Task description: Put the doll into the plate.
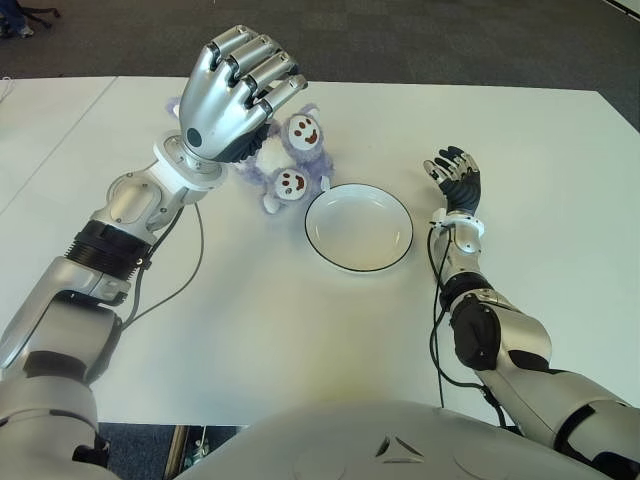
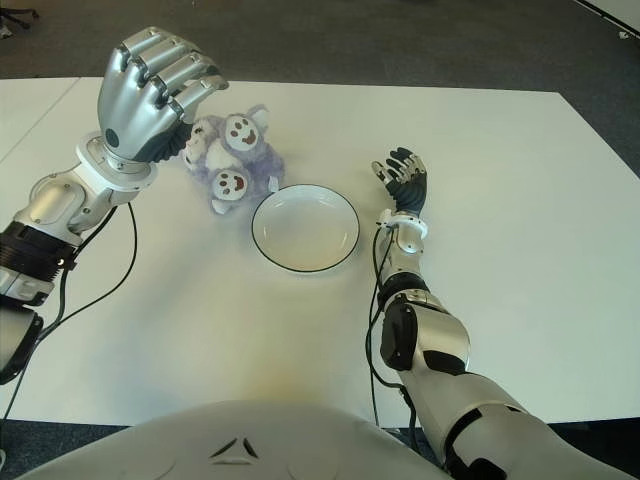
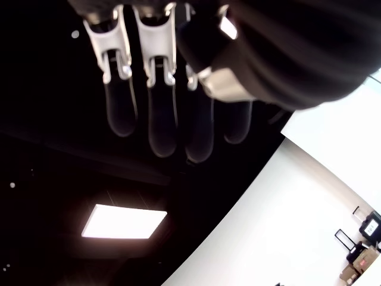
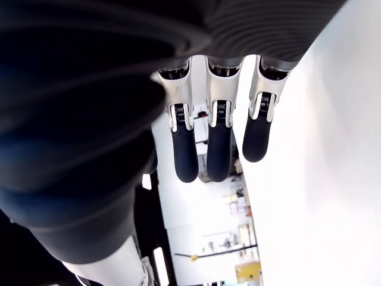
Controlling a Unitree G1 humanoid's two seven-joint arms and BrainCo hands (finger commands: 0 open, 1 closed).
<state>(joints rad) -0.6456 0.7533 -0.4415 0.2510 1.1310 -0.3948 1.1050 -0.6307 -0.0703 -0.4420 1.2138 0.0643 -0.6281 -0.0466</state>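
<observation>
The doll (image 1: 291, 160) is a purple plush with white smiling faces, lying on the white table (image 1: 250, 330) just left of the plate. The plate (image 1: 359, 228) is white with a dark rim and holds nothing. My left hand (image 1: 240, 88) is raised above the doll's left side, back of the hand toward my eyes, fingers pointing up, partly bent and not touching it. In the left wrist view its fingers (image 3: 162, 122) are partly bent with nothing between them. My right hand (image 1: 455, 176) shows to the right of the plate, fingers spread and holding nothing.
The table's far edge meets dark carpet (image 1: 400, 40) behind the doll. A black cable (image 1: 190, 270) hangs from my left forearm over the table. A seam (image 1: 60, 140) splits the tabletop at the far left.
</observation>
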